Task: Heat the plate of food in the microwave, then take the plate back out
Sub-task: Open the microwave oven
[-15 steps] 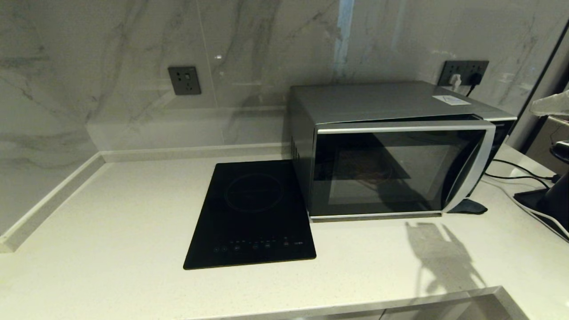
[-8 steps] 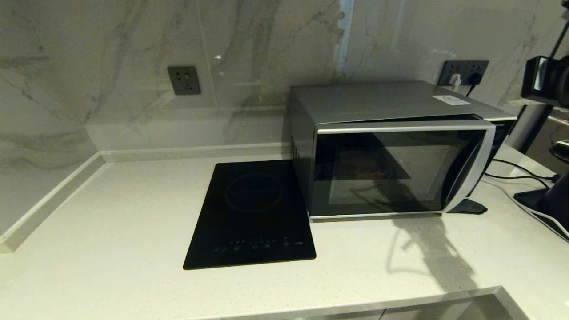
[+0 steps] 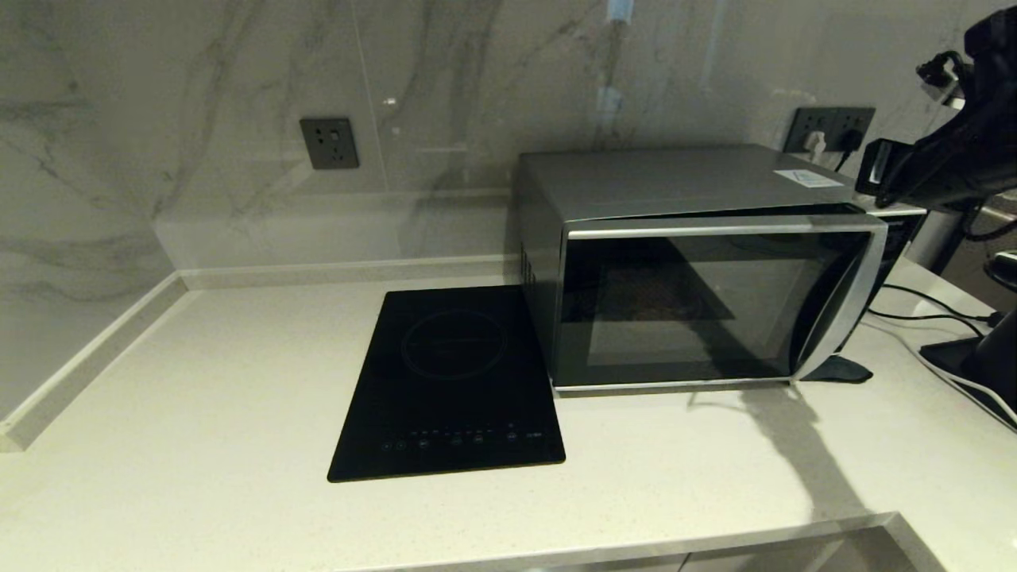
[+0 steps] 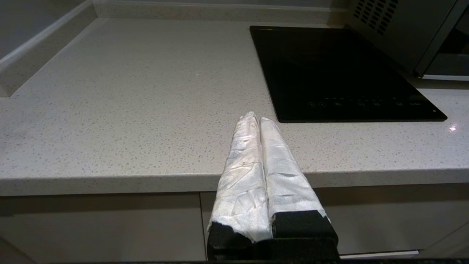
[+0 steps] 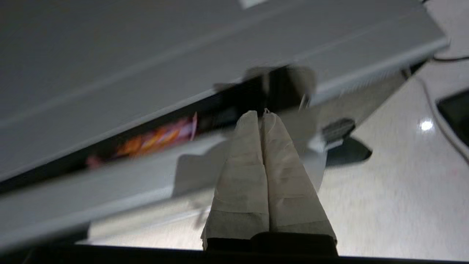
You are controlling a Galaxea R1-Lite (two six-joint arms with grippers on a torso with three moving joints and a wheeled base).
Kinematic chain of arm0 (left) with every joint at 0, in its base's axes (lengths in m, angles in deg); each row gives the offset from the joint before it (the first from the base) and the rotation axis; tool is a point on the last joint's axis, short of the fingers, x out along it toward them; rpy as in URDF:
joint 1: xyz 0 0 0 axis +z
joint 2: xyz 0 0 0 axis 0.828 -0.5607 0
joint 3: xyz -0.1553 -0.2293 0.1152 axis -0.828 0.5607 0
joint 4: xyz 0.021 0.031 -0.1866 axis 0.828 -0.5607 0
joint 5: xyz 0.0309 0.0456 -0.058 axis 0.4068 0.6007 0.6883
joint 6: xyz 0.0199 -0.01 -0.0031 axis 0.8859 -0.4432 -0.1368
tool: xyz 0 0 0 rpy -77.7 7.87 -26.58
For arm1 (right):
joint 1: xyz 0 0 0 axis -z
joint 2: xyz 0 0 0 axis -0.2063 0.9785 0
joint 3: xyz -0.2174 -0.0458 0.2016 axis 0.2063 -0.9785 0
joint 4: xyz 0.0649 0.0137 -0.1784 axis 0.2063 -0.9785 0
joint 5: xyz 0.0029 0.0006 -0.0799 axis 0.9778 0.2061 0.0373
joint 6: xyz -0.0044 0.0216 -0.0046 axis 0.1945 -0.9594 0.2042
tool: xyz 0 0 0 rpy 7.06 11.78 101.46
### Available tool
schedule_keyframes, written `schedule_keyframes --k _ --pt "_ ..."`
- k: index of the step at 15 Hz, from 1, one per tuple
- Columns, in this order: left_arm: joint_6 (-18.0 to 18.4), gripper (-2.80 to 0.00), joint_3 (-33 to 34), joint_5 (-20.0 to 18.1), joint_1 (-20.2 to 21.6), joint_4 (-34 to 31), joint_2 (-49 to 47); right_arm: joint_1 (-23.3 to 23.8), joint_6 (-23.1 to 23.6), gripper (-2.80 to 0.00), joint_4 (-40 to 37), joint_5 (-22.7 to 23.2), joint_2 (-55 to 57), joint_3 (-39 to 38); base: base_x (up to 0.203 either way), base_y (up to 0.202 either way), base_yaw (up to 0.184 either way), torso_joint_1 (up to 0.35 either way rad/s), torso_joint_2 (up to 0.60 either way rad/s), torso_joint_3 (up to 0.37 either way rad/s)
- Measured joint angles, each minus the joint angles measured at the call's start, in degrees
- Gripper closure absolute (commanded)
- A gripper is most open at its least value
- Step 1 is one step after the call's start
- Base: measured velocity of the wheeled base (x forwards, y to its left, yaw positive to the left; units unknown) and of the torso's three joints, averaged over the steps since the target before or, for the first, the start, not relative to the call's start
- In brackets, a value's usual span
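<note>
1. Head view: the microwave stands on the counter beside the induction cooktop, door slightly ajar.
2. Right gripper hovers above the door's top edge, fingers pressed together, empty.
3. Left gripper is parked off the counter's front edge, closed.

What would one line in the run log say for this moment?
right end effector: shut, empty, raised over microwave top-right | door: slightly ajar | left end effector: shut, parked at counter edge
</note>
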Motion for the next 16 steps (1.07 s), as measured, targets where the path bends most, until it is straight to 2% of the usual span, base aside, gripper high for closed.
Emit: schedule_keyframes --k 4,8,16 --pt "0.0 0.00 0.0 0.0 0.0 0.0 0.0 1.2 0.9 0.00 3.4 0.3 3.9 0.6 0.000 0.000 0.000 0.000 0.00 0.000" --pt "0.0 0.00 0.0 0.0 0.0 0.0 0.0 1.3 0.9 0.00 2.9 0.3 4.9 0.6 0.000 0.000 0.000 0.000 0.00 0.000" --pt "0.0 0.00 0.0 0.0 0.0 0.0 0.0 1.3 0.8 0.00 -10.9 2.2 -0.9 -0.7 0.000 0.000 0.000 0.000 0.00 0.000"
